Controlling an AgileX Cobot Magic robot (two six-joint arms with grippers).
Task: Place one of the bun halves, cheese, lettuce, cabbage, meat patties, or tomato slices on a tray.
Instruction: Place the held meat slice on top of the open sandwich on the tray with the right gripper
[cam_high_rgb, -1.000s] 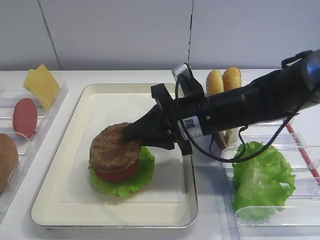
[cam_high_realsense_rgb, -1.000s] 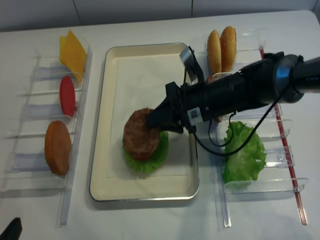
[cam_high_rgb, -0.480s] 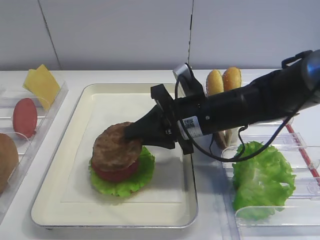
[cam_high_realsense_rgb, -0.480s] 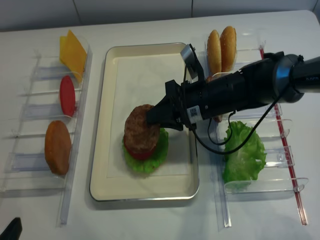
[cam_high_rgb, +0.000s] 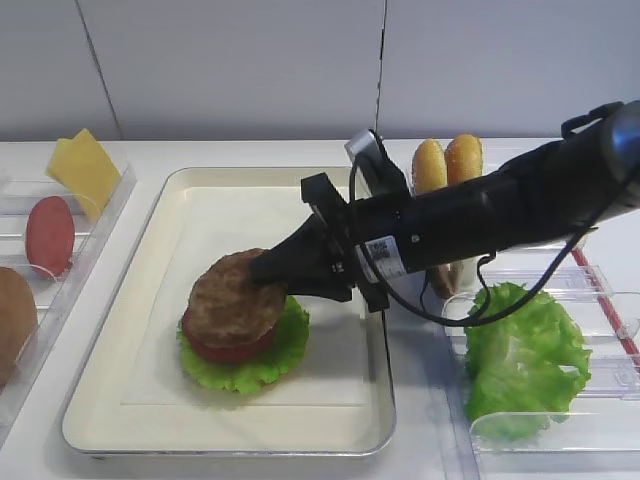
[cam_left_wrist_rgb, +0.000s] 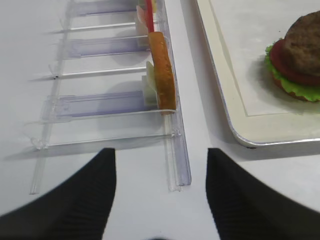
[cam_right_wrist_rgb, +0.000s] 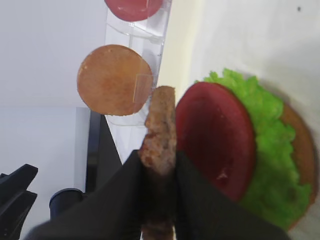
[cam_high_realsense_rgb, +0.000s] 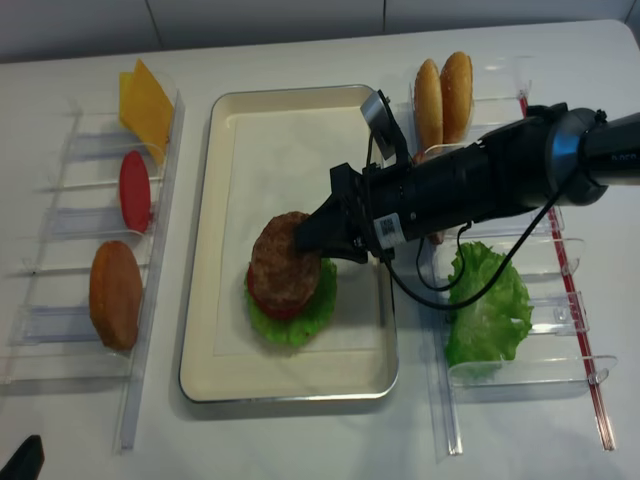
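A silvery tray (cam_high_rgb: 150, 215) with a white liner holds a stack: a bun half (cam_right_wrist_rgb: 302, 150) at the bottom, lettuce (cam_high_rgb: 262, 362), then a red tomato slice (cam_high_rgb: 228, 351). My right gripper (cam_high_rgb: 268, 278) reaches in from the right and is shut on the rim of a dark meat patty (cam_high_rgb: 230, 300). It holds the patty slightly tilted right over the tomato slice (cam_right_wrist_rgb: 215, 145). In the right wrist view the patty (cam_right_wrist_rgb: 160, 125) shows edge-on between the black fingers (cam_right_wrist_rgb: 192, 200). My left gripper (cam_left_wrist_rgb: 160, 175) hangs open over bare table left of the tray (cam_left_wrist_rgb: 220, 100).
The left rack holds cheese (cam_high_rgb: 85, 172), a tomato slice (cam_high_rgb: 50, 233) and a bun half (cam_high_realsense_rgb: 115, 293). The right racks hold two upright bun halves (cam_high_rgb: 447, 162) and a lettuce leaf (cam_high_rgb: 520, 360). My right arm (cam_high_rgb: 500, 205) lies across the tray's right rim.
The patty in my right gripper has shifted slightly back toward the arm and tipped, uncovering the tomato slice's near edge. The grip stays shut.
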